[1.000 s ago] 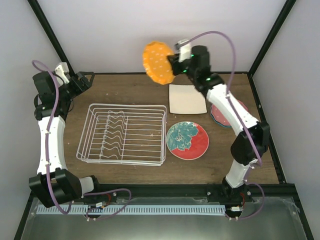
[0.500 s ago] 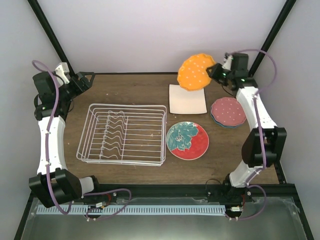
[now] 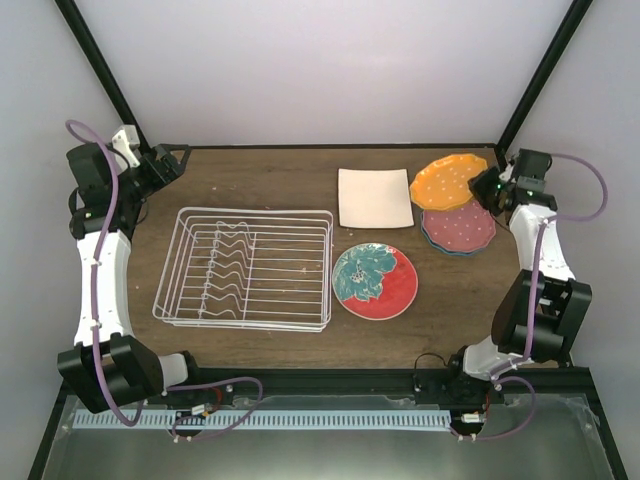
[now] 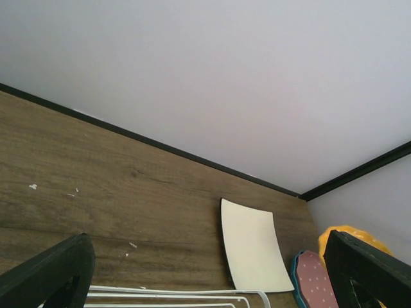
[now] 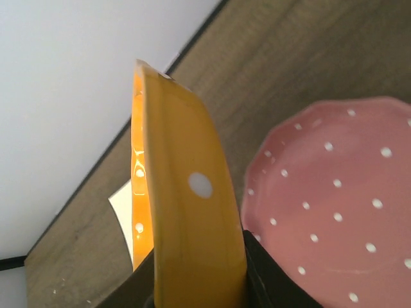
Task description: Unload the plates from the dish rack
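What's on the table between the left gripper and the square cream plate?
Nothing: only bare brown wooden tabletop separates the left gripper from the square cream plate. The top and left wrist views both show it.

The dish rack (image 3: 245, 268) is white wire, the table (image 3: 270, 180) brown wood grain. Right of the rack are a red plate (image 3: 374, 281) with a teal flower, a cream plate (image 3: 374, 197), a pink plate (image 3: 460, 228) dotted white over a teal rim (image 4: 297, 282), perhaps another plate's, and an orange plate (image 3: 450, 181) dotted white.
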`<action>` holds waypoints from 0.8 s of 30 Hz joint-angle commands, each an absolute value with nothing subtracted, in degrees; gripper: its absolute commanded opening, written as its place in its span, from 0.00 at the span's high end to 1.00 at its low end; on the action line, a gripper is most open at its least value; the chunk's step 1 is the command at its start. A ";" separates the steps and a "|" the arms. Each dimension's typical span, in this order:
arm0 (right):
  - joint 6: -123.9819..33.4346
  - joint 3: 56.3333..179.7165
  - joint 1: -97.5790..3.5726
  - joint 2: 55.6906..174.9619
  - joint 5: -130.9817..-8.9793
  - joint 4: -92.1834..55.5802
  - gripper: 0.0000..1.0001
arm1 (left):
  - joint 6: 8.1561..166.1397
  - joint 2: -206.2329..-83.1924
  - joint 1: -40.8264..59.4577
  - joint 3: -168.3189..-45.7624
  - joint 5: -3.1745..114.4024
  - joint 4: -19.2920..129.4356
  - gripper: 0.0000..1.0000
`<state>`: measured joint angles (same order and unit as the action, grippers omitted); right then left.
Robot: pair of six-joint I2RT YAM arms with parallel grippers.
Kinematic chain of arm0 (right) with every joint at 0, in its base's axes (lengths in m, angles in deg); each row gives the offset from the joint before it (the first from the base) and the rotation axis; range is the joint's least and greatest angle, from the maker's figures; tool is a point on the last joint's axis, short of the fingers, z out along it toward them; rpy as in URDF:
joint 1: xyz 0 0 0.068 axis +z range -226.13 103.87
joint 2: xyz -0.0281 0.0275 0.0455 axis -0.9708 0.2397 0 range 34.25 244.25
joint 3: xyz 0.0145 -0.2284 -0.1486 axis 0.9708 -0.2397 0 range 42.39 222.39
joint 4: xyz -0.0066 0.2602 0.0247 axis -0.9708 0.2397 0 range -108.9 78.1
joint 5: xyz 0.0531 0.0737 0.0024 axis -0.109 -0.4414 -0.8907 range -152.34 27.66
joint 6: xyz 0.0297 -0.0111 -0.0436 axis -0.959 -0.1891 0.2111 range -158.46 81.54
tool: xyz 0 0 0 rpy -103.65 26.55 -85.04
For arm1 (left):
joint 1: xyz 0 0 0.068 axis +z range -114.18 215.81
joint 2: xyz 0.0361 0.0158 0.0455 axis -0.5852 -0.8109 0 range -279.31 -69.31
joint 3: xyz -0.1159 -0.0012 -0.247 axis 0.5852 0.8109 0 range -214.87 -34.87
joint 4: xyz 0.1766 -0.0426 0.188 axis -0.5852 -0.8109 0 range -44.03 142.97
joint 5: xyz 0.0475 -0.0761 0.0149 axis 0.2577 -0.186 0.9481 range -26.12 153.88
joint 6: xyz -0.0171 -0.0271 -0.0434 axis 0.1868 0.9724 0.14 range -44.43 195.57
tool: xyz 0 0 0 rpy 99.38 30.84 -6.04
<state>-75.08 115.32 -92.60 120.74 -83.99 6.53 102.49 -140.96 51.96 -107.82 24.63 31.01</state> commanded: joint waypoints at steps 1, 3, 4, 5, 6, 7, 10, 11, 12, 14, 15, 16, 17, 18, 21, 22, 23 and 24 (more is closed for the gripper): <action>-75.93 112.84 -94.47 117.59 -85.30 2.60 0.99 | 101.31 -141.20 52.18 -109.22 23.79 31.30 0.00; -76.05 111.12 -95.50 117.72 -84.67 2.33 0.99 | 100.99 -141.07 52.16 -109.17 23.87 31.01 0.00; -76.17 110.25 -96.06 117.80 -84.63 2.10 0.99 | 100.88 -141.11 52.16 -109.14 23.93 30.93 0.00; -76.23 109.47 -96.60 117.83 -84.54 1.78 0.99 | 100.87 -141.12 52.16 -109.14 23.92 30.91 0.00; -76.38 108.73 -97.25 117.84 -84.41 1.52 0.99 | 100.77 -141.11 52.16 -109.14 23.97 30.84 0.00; -76.47 107.93 -97.77 117.83 -84.28 1.07 0.99 | 100.79 -141.11 52.16 -109.14 24.05 30.82 0.00; -76.48 106.28 -99.06 118.11 -84.30 0.34 0.99 | 100.73 -141.03 52.16 -109.14 24.15 30.76 0.00; -76.37 105.87 -99.41 118.22 -84.15 0.20 0.99 | 100.71 -141.00 52.17 -109.06 24.20 30.74 0.00; -76.28 105.47 -99.68 118.45 -84.18 0.06 0.99 | 100.68 -141.02 52.18 -109.06 24.29 30.74 0.00; -76.18 104.76 -100.30 118.84 -84.15 -0.44 0.99 | 100.70 -141.05 52.16 -108.97 24.37 30.78 0.00; -76.12 104.37 -100.52 119.07 -84.19 -0.70 0.99 | 100.68 -140.98 52.16 -108.96 24.41 30.67 0.00; -76.08 104.09 -100.70 119.37 -84.23 -0.97 0.99 | 100.68 -140.94 52.16 -108.96 24.43 30.65 0.00; -76.01 103.99 -100.84 119.71 -84.29 -1.09 0.99 | 100.64 -140.94 52.16 -108.89 24.43 30.69 0.00; -75.95 103.86 -100.91 120.02 -84.24 -1.14 0.99 | 100.62 -140.93 52.16 -108.92 24.49 30.64 0.00; -75.90 103.65 -100.92 121.12 -84.33 -1.06 0.98 | 100.62 -140.85 52.17 -108.79 24.63 30.56 0.00; -75.90 103.58 -100.93 121.38 -84.27 -0.95 0.98 | 100.55 -140.85 52.16 -108.72 24.60 30.57 0.00; -75.90 103.49 -100.94 121.57 -84.19 -0.89 0.97 | 100.67 -140.85 52.16 -108.72 24.60 30.57 0.00; -75.83 103.42 -100.93 121.75 -84.05 -0.80 0.97 | 100.68 -140.85 52.16 -108.70 24.64 30.56 0.00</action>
<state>-75.36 102.33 -100.21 121.71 -81.76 4.28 101.06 -141.01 51.96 -107.82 24.76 30.60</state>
